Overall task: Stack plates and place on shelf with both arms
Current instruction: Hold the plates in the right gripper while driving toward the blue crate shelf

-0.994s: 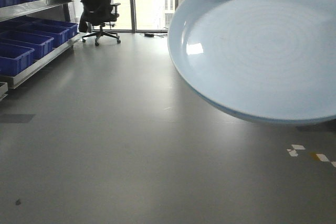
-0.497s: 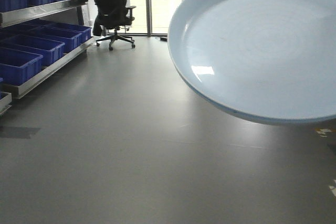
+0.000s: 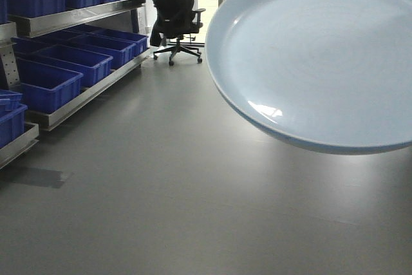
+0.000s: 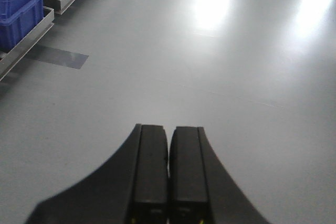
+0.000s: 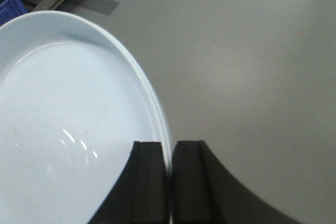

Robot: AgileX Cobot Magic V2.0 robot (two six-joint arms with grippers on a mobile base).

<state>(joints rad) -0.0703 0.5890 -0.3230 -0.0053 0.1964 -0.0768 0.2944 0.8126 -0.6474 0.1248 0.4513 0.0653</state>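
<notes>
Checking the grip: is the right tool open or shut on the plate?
Shut: the right tool pinches the plate by its rim.

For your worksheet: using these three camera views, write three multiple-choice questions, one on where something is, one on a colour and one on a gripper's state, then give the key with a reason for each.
1. In the front view, where do the blue bins stand?
A. On the metal shelving at the left
B. On the floor at the right
C. Hanging from the ceiling

2. What colour is the plate?
A. Dark red
B. Pale blue
C. Black

3. What state is the left gripper in?
A. Wide open
B. Shut on the plate
C. Shut, holding nothing

Key:
1 A: the bins sit in rows on the shelf levels.
2 B: its glossy surface is pale blue in both the front and right wrist views.
3 C: its fingers meet, with only the grey floor beyond. The right gripper is the one clamping the plate's rim.
</notes>
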